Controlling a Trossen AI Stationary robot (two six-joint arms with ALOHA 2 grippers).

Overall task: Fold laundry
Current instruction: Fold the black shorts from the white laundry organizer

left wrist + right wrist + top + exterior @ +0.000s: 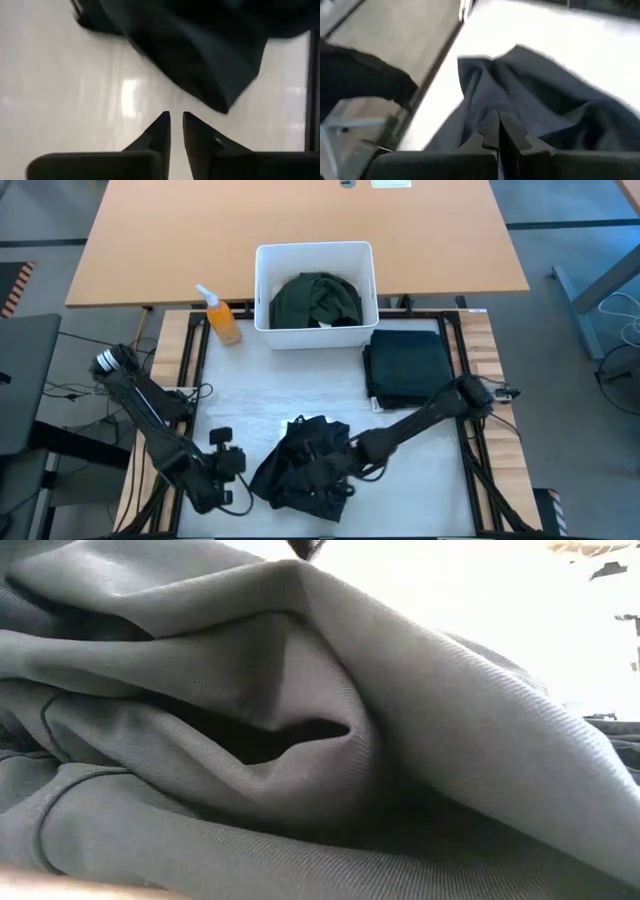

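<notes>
- On the white table (230,395), three lots of laundry are showing: a crumpled black garment (305,465) is lying at the near middle, a folded dark stack (408,367) is sitting far right, and a dark green garment (318,300) is waiting inside the white bin (265,290) at the far edge.
- Judging by this, the step in hand is spreading out the black garment before any fold; one piece is looking finished, one is not yet taken out.
- Reaching in from the right, the right claw (498,131) is sitting pressed together on a ridge of the black cloth, apparently pinching a fold of it.
- Just beside the heap's left edge, the left claw (176,131) is hovering over bare table with only a narrow gap between its fingers, holding nothing; the cloth's hem is lying a little ahead of it.
- Next, the left claw is probably needing to open wider, reach the near hem and grip it, so both arms can be pulling the garment flat.
- An orange spray bottle (221,318) is standing beside the bin, well clear.
</notes>
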